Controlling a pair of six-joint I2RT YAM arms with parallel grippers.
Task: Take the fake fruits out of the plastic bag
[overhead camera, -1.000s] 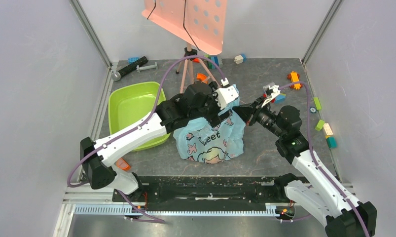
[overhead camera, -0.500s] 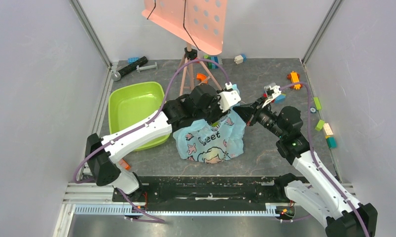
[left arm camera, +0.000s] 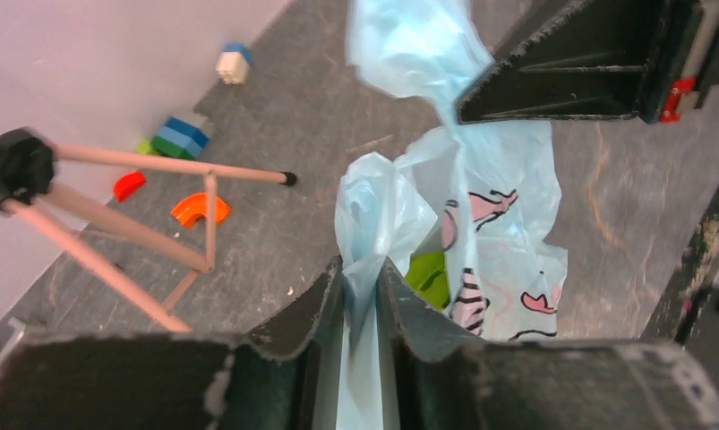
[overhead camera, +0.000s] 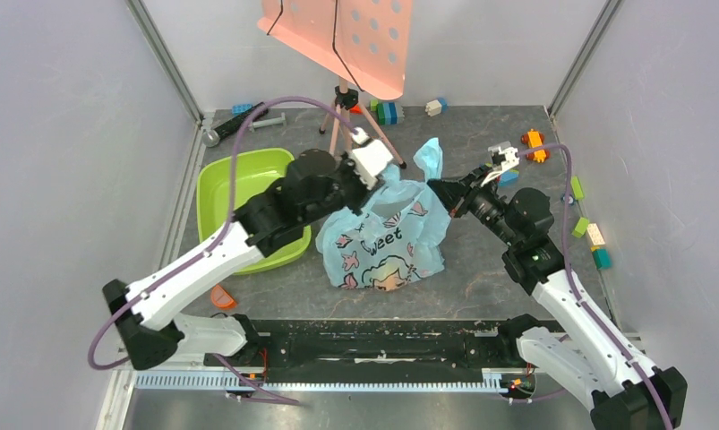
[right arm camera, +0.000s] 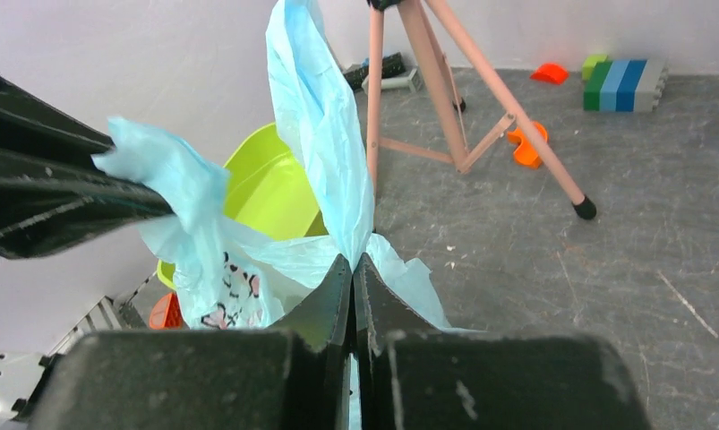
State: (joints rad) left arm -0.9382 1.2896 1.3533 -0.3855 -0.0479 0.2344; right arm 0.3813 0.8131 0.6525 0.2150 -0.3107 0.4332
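Note:
The light-blue plastic bag (overhead camera: pixel 382 242) with the cartoon girl's face stands on the dark table between both arms. My left gripper (overhead camera: pixel 389 176) is shut on the bag's left handle, and the film is pinched between its fingers (left arm camera: pixel 362 269). My right gripper (overhead camera: pixel 434 185) is shut on the right handle (right arm camera: pixel 353 264), whose loose end sticks up above it. The bag's mouth is stretched between the two grips. Through the opening a green fruit (left arm camera: pixel 430 276) shows inside the bag. The other fake fruits are hidden in it.
A lime-green tub (overhead camera: pixel 239 193) lies left of the bag, under my left arm. A pink tripod (overhead camera: pixel 346 98) with a pink perforated board stands behind. Toy bricks (overhead camera: pixel 387 112) lie along the back wall and the right edge (overhead camera: pixel 593 237). An orange piece (overhead camera: pixel 221 296) lies front left.
My left gripper has shut on the bag's left handle and pulled it back and to the left, away from the right gripper. The bag has spread wider. The right gripper keeps its hold.

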